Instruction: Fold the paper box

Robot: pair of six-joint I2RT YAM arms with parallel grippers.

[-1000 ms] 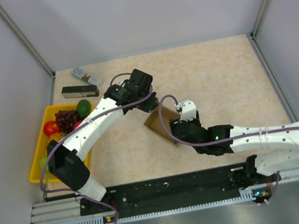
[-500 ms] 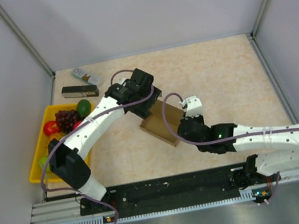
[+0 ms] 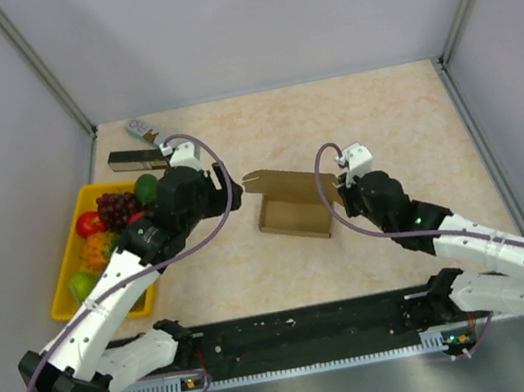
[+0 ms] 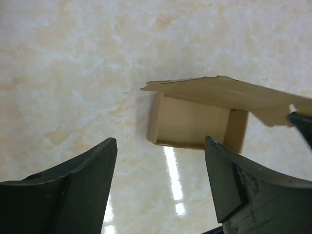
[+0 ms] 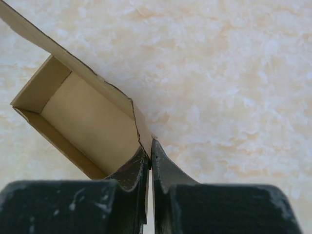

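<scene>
Drawn back from the box [image 3: 292, 213], the left gripper [image 4: 160, 141] stands spread; the right gripper [image 5: 150, 146] pinches the box's lid at its right end, flap raised, on the table [image 3: 380, 114]. The tray [image 3: 62, 292] holds grapes [image 3: 116, 203] and other fruit, seen only from above; the wrist views show the box's inside.

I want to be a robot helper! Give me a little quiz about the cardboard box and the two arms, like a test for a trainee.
1. True or false: the left gripper is clamped on the paper box.
2. Pick one. Which gripper is shut on the box's edge? A) left B) the right gripper C) both
3. Fill the gap: the yellow tray holds ___.

Key
1. False: its jaws stand open, apart from the box.
2. B
3. fruit
</scene>
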